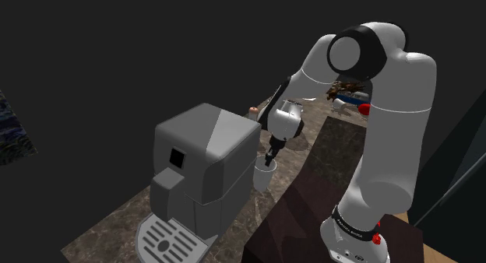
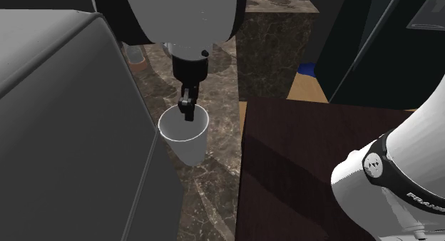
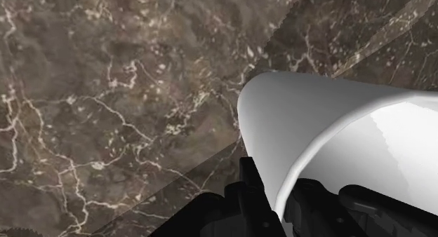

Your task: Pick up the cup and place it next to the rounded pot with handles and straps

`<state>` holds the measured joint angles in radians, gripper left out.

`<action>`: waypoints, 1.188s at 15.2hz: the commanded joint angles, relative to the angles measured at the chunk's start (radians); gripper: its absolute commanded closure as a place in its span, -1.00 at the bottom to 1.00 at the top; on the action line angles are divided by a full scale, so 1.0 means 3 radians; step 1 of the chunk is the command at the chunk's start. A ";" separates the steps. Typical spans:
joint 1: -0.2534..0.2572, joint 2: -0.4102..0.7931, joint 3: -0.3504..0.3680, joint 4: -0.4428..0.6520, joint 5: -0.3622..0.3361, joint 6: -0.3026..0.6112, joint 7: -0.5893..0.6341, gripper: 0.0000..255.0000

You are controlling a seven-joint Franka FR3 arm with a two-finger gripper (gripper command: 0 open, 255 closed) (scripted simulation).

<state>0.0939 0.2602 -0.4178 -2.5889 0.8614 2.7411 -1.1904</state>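
Shoulder view: the white arm (image 1: 389, 129) bends down to a pale cup (image 1: 263, 174) that stands on the dark marbled surface (image 1: 105, 226), just beside a grey machine (image 1: 204, 164); the end effector (image 1: 269, 160) dips into the cup's mouth; a cluster of small things (image 1: 348, 94) lies at the far end of the surface, too small to tell which is the pot.

Second exterior view: the cup (image 2: 187, 143) is plain white, without a handle, tapering toward its base, open-mouthed and apparently empty; it sits upright between the grey machine (image 2: 71, 125) and the dark stand (image 2: 307, 168), its base seemingly on the surface; the end effector (image 2: 187, 117) reaches over the rim.

Wrist view: the black fingers (image 3: 249, 197) straddle the thin wall of the cup (image 3: 330, 130), one outside and one inside, tight against it; I judge them clamped on it.

Risks, as I judge them: a pinch on one side of a smooth, thin wall may let the cup swing or slip as it rises; the machine is so near that a sideways sweep could knock the cup loose; the carry to the far end looks long, so a weak hold may fail on the way.
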 commanded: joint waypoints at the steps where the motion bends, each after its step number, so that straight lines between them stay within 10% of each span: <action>1: 0.0055 -0.0112 -0.0084 -0.0043 -0.0177 -0.0032 0.0144 1.00; 18: 0.0156 -0.1169 -0.0483 -0.0228 -0.1910 -0.0524 0.1523 1.00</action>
<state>0.1458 -0.0712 -0.5636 -2.6587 0.3183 2.5986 -0.7580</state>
